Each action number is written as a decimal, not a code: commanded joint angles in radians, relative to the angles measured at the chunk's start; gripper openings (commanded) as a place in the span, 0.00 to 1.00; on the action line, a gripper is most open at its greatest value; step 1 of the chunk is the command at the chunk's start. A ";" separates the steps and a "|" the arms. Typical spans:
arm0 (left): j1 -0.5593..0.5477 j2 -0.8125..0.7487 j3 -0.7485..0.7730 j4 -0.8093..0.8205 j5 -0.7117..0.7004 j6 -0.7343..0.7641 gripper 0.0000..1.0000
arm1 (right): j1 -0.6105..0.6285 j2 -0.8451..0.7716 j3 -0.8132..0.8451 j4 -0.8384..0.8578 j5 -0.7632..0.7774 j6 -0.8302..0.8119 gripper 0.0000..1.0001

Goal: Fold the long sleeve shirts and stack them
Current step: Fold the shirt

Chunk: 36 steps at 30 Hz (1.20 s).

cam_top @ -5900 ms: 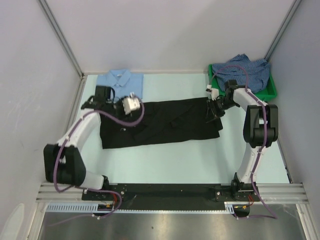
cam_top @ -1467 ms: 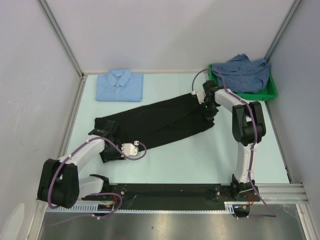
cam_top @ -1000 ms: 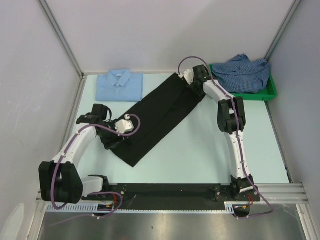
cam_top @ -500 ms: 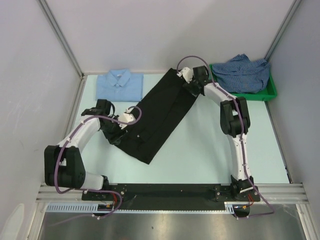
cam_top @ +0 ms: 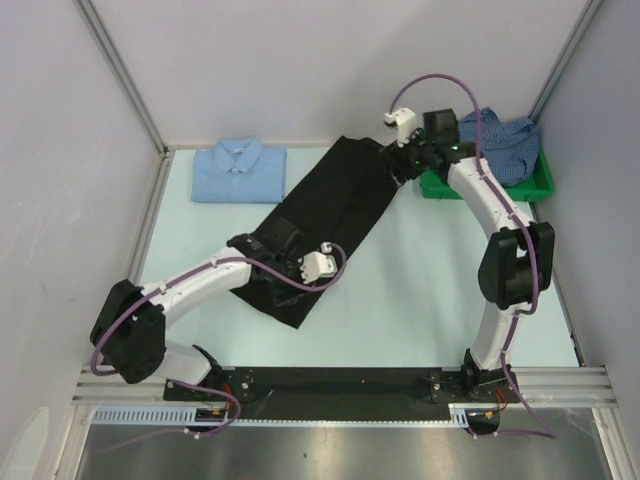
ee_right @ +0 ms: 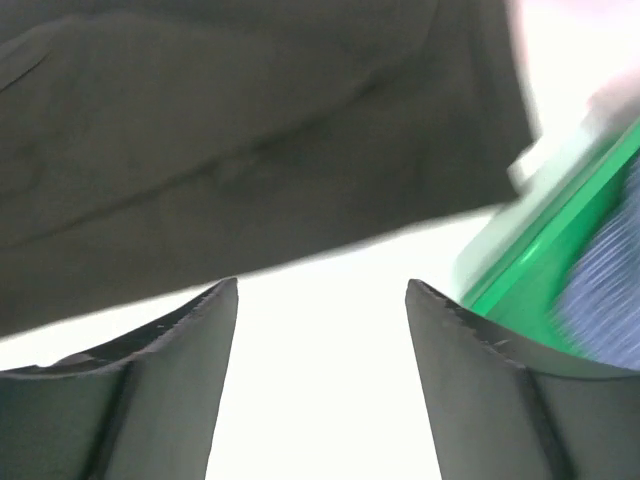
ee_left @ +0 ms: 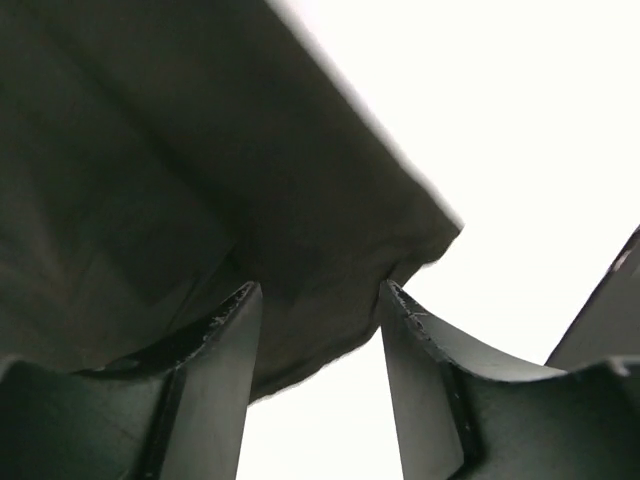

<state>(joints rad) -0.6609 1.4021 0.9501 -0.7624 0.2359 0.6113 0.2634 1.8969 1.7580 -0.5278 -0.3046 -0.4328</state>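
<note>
The black shirt [cam_top: 335, 215] lies flat on the tabletop [cam_top: 430, 290] as a long band running diagonally, its far end near the back wall beside the green bin [cam_top: 530, 186] and its near end towards the front left of the tabletop

The left end effector [cam_top: 293, 283] sits over the near end of that shirt. In the left wrist view its fingers [ee_left: 225, 330] stand apart. A corner of the black shirt [ee_left: 180, 170] reaches down to the gap between the tips [ee_left: 318, 290], with bare tabletop showing below it. I cannot tell whether the cloth touches the fingers

The right end effector [cam_top: 400, 168] hovers at the far end of the black shirt, just beside the bin. Its wrist view shows the fingers [ee_right: 450, 330] wide apart with nothing between them [ee_right: 322, 285]. The dark cloth [ee_right: 240, 140] fills the upper part of that view, and a blurred edge of the green bin [ee_right: 540, 240] shows at the right

The light blue shirt [cam_top: 240, 170] rests folded, collar up, at the far left of the tabletop, apart from the black one. The blue-and-white checked shirt [cam_top: 495, 138] lies crumpled in the bin, partly behind the right arm
</note>
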 commanded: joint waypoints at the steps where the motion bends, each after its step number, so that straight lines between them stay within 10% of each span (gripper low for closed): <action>1: -0.136 0.029 -0.008 0.115 -0.108 -0.192 0.56 | -0.136 -0.036 -0.038 -0.198 -0.284 0.169 0.69; 13: -0.220 0.233 0.021 0.181 -0.219 -0.305 0.50 | -0.194 -0.275 -0.431 -0.106 -0.412 0.270 0.61; 22: -0.296 0.264 -0.027 0.175 -0.087 -0.297 0.00 | -0.277 -0.397 -0.626 -0.038 -0.459 0.410 0.60; 31: -0.518 0.383 0.188 0.195 0.078 -0.396 0.00 | -0.374 -0.418 -0.723 -0.055 -0.394 0.402 0.59; 36: -0.497 0.350 0.345 0.178 0.135 -0.400 0.60 | -0.369 -0.380 -0.718 -0.052 -0.370 0.391 0.57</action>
<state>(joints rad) -1.1877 1.8412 1.2083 -0.6029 0.2573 0.2470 -0.1097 1.5093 1.0313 -0.6010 -0.6998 -0.0368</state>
